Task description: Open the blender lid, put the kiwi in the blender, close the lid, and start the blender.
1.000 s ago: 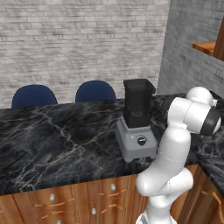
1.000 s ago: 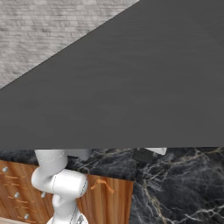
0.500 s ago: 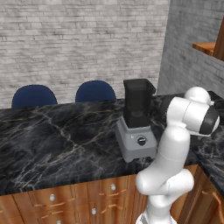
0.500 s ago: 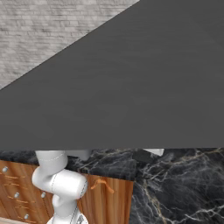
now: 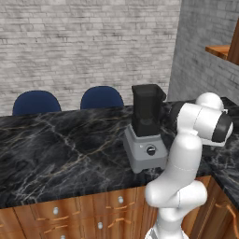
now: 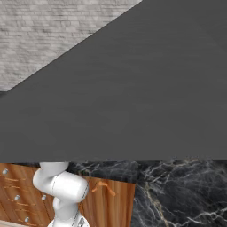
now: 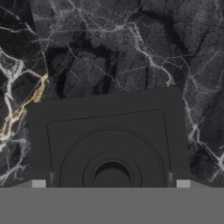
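One landmark: we place everything from the blender (image 5: 146, 130), which stands upright on the dark marble counter (image 5: 60, 149), near its front edge.
Lid: the blender lid (image 7: 107, 140) lies flat on the counter, off the open jar; in the hand view we look straight down on it, with round raised rings in its middle.
Gripper: the gripper (image 7: 110, 184) is just above the lid, and its two tips stand wide apart, holding nothing.
Kiwi: we cannot find it.
Handling: we judge the lid light, stiff and smooth, maybe a little slippery; its two opposite side edges seem the best place to take hold.
Edges: the lid's border is thin, so a grip too high may slide off.
Room: bare marble lies around the blender; two blue chairs (image 5: 100, 97) are well behind it and a grey wall (image 5: 205, 70) is to its right.
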